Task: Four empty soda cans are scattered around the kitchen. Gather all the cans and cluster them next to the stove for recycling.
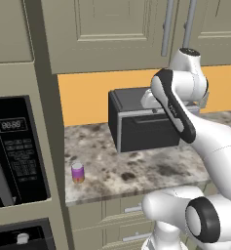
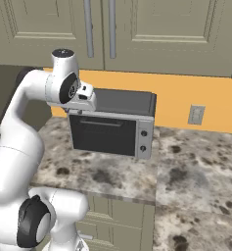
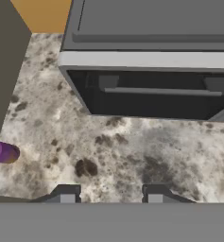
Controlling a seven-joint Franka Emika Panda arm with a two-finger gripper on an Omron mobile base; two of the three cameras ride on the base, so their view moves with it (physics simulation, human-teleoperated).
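Note:
A purple-pink soda can (image 1: 77, 172) with an orange base stands upright near the counter's front left corner, close to the tall cabinet side. In the hand view the same soda can (image 3: 2, 152) sits at the left edge, well left of my gripper (image 3: 111, 194). The gripper is open, its two fingertips (image 3: 66, 194) apart with only bare counter between them. My hand hovers high above the counter in front of the toaster oven. The stove is out of view.
A boxy dark toaster oven (image 1: 146, 124) (image 2: 112, 127) stands at the back of the speckled stone counter (image 1: 136, 171). A black-doored microwave is built into the tall cabinet on the left. Wall cabinets hang overhead. An outlet (image 2: 196, 115) is on the orange backsplash.

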